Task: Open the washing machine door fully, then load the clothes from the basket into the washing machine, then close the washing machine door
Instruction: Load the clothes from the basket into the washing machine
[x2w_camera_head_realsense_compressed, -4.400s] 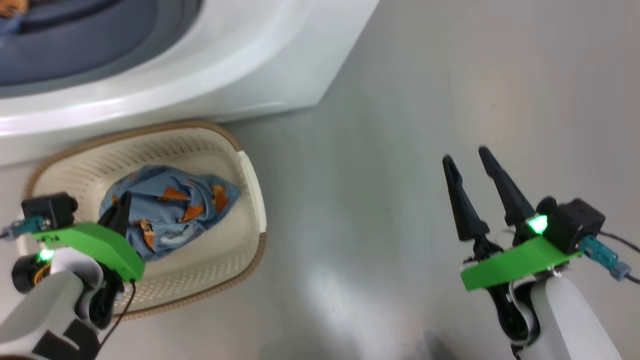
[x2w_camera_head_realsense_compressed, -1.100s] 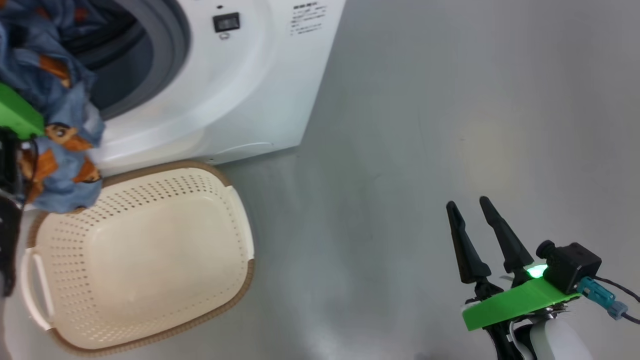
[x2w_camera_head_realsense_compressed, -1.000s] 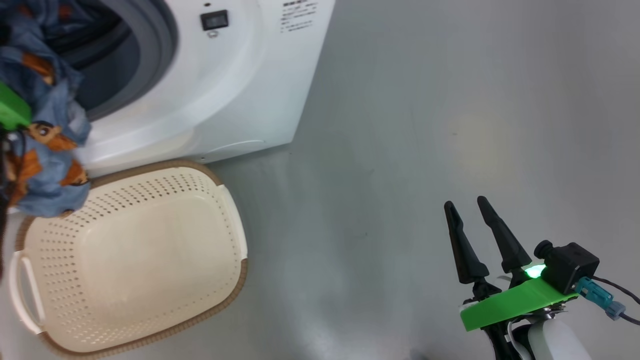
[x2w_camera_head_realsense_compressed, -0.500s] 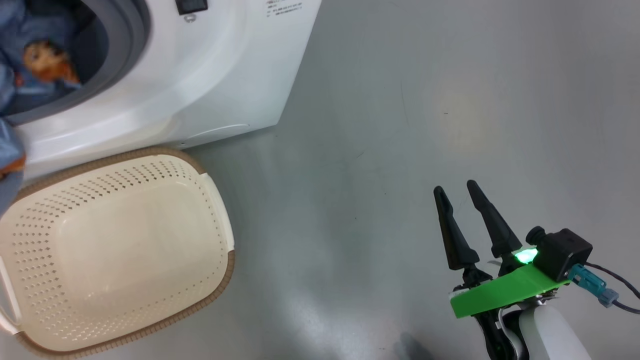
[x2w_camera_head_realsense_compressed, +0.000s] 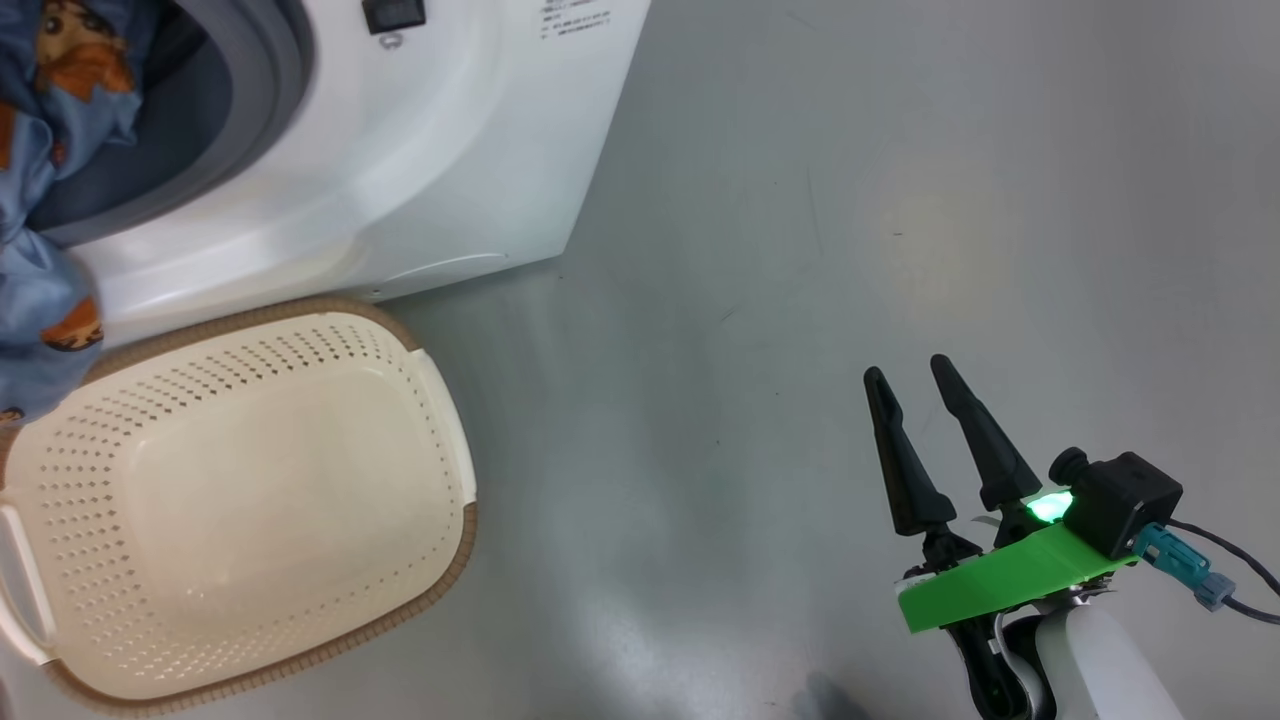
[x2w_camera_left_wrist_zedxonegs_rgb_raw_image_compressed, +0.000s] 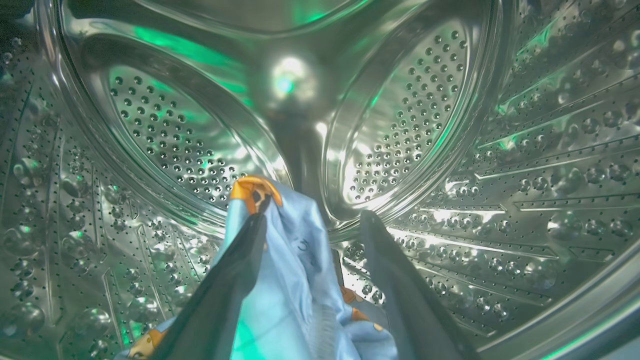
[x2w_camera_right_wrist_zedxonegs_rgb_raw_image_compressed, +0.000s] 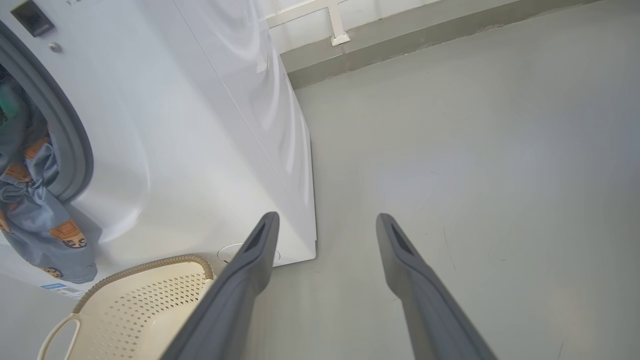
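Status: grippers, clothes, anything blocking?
Left gripper open in drum, clothes draped on one finger. Right gripper open over floor. Clothes partly out, hanging over machine lip above empty basket; would likely block the door.

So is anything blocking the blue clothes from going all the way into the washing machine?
Nothing visible blocks them. The left end effector is inside the steel drum with its fingers apart, the blue clothes draped between them. Part of the cloth hangs out over the grey ring, by the basket.
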